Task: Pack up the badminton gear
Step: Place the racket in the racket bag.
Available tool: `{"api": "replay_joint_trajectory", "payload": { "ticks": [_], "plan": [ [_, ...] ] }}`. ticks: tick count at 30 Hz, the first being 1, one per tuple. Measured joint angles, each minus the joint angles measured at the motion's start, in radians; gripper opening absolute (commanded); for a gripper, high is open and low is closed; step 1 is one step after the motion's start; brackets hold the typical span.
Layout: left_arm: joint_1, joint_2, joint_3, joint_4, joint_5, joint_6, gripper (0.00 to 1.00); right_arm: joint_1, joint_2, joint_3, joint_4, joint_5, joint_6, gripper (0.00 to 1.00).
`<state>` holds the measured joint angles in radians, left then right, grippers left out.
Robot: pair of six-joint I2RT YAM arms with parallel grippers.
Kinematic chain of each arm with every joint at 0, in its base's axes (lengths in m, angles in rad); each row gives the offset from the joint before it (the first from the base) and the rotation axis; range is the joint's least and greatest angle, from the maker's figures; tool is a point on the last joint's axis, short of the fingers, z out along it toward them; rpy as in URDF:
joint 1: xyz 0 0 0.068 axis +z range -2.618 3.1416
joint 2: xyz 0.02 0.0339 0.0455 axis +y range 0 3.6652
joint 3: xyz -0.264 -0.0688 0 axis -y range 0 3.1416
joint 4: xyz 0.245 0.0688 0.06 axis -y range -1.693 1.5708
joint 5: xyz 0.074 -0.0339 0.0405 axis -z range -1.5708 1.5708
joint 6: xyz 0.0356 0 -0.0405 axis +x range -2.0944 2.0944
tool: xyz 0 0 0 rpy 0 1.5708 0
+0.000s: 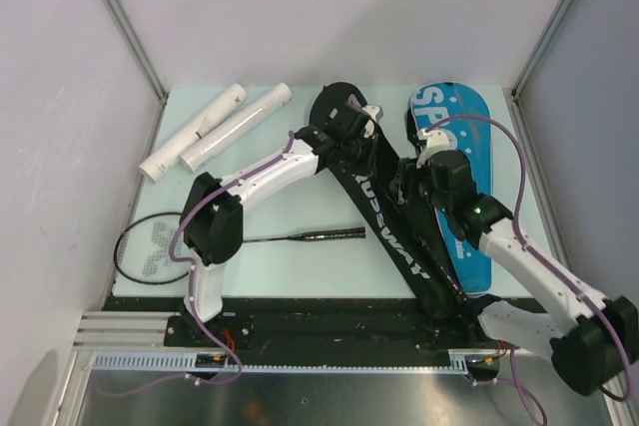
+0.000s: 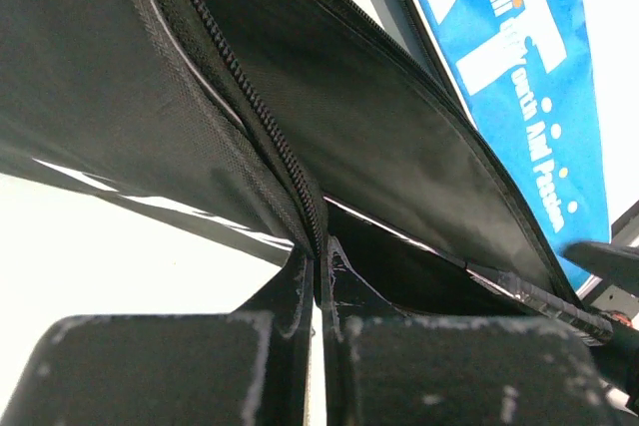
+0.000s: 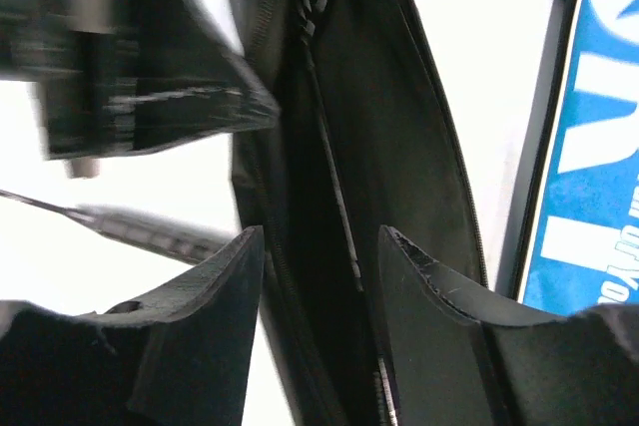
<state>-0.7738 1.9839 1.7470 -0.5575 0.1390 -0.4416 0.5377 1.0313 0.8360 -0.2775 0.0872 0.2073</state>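
Observation:
The bag lies slantwise across the table, black and lettered in white, with a separate blue bag beside it. My left gripper is shut on the bag's zipper edge near its far end, its fingertips pinched together on the fabric. My right gripper stands open over the bag's black opening, and its fingers straddle the fabric without pressing it. One racket with a black handle lies flat on the table to the left of the bag. Two long white tubes lie at the back left.
White walls with metal posts close the table in on the left, back and right. The arm bases and a black rail run along the near edge. The left arm arches over the racket's shaft.

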Motion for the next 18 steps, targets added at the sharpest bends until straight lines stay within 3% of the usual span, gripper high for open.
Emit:
{"api": "replay_joint_trajectory", "payload": {
  "ticks": [6,12,18],
  "plan": [
    [0.000,-0.004,-0.052,0.066,0.022,0.044,0.00,-0.141,0.163,-0.011,-0.041,-0.146,0.009,0.40],
    [0.001,-0.017,-0.090,0.120,0.049,0.059,0.00,-0.232,0.238,-0.012,-0.065,-0.268,0.019,0.53],
    [0.002,-0.019,-0.098,0.131,0.065,0.059,0.00,-0.169,0.347,-0.013,-0.072,-0.314,0.000,0.58]
  ]
}}
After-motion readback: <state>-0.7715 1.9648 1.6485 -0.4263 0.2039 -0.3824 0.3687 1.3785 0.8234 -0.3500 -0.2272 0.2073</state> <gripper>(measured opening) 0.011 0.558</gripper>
